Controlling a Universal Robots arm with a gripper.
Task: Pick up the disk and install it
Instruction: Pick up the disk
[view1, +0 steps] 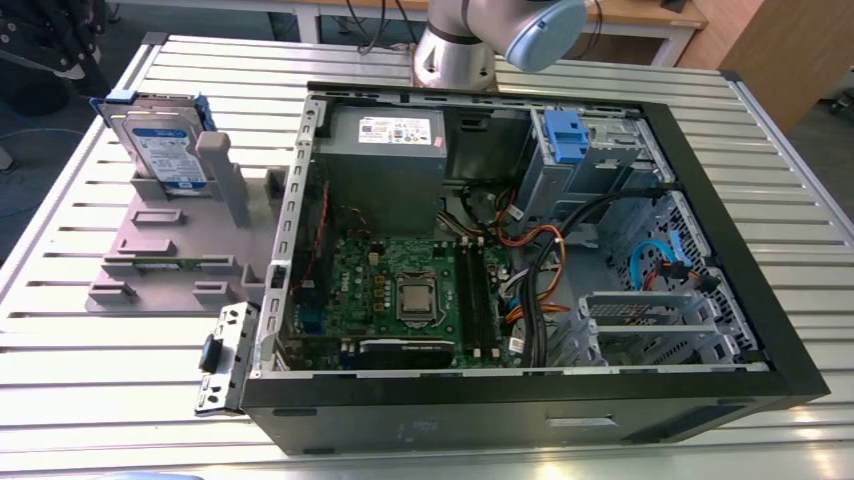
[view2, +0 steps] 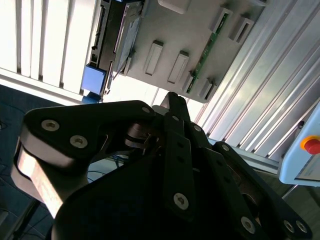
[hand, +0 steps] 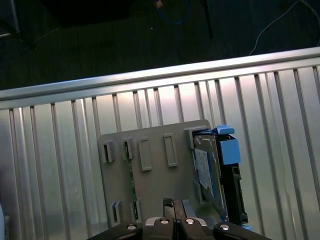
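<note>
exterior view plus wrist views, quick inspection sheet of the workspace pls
surface: slatted metal table, grey fixture on it
job's things: disk upright in the fixture, ungripped; open computer case beside it
clutter: metal bracket by the case
grippers: gripper shut, empty, aimed at the fixture
cables: orange-black bundle and blue cable inside the case
surroundings: wooden bench behind; dark floor

Print on disk (view1: 167, 152) seemingly illegible; nothing else readable.
</note>
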